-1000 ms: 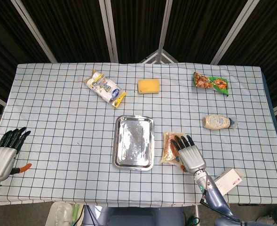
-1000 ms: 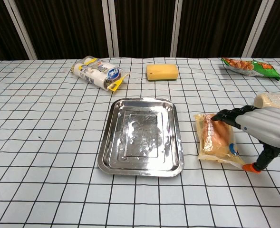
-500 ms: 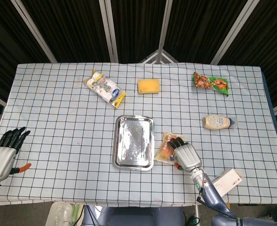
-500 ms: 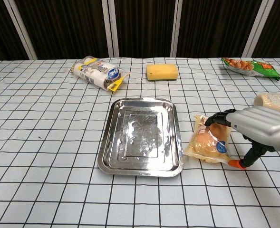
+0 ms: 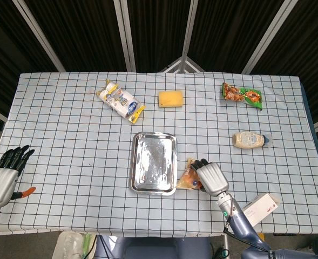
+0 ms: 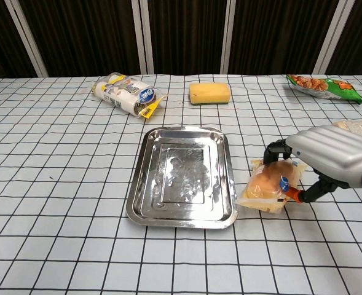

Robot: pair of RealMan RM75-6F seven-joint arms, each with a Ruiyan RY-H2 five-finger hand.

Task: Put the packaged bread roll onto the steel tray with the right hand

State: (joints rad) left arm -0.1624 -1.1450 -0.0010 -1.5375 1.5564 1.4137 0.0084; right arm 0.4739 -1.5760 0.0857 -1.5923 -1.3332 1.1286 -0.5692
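Chest view: bread roll [image 6: 268,185] wrapper's blue label illegible.

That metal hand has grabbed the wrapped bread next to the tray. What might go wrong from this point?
The right hand grips the packaged bread roll from the right side, and the loose, slick wrapper could slip out. The pack's lower edge sits close to the steel tray rim, so it may catch or nudge the tray if not raised enough. A tight grip might also squash the soft roll.
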